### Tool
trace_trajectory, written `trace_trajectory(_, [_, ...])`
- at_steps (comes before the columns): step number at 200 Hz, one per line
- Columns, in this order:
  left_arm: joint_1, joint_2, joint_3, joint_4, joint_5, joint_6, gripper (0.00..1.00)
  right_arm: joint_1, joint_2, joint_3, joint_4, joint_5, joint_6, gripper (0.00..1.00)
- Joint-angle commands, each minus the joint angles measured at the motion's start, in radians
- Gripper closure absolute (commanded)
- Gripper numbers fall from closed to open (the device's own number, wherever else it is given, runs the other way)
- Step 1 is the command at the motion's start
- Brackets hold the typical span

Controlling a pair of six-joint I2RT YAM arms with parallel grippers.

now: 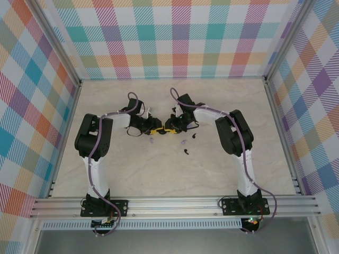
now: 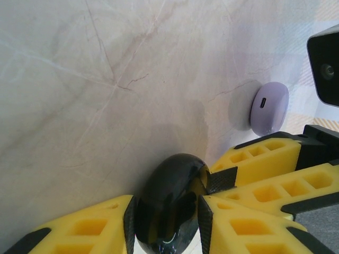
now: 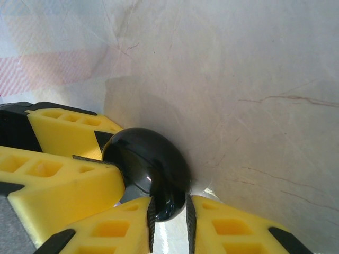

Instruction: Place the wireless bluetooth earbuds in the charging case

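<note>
A glossy black round charging case [image 2: 172, 185] is held on edge just above the table, closed as far as I can see. My left gripper [image 2: 167, 219] is closing on it, one pad at each flat face. From the opposite side my right gripper [image 3: 169, 217] is shut on the same case [image 3: 151, 159] at its rim. In the top view both grippers, left [image 1: 154, 129] and right [image 1: 170, 128], meet at the table's middle. Two black earbuds [image 1: 186, 153] [image 1: 194, 136] and two pale lilac earbuds [image 1: 184, 142] lie loose on the table near the grippers.
A lilac round case [image 2: 270, 108] with a charging port on its edge stands beyond the black one. The marble tabletop [image 1: 132, 174] is walled by plaid panels [image 1: 32, 106], with an aluminium rail [image 1: 175, 203] along the front.
</note>
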Motion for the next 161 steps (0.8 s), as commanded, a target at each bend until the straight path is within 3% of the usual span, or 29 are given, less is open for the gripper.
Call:
trace_trajectory(1, [-0.01, -0.052, -0.019, 0.02, 0.062, -0.011, 0.63, 0.004, 0.036, 0.017, -0.025, 0.024, -0.005, 0.75])
trace_trajectory(161, [-0.02, -0.056, -0.042, 0.117, 0.097, -0.084, 0.62, 0.004, 0.03, 0.01, -0.016, 0.006, -0.005, 0.79])
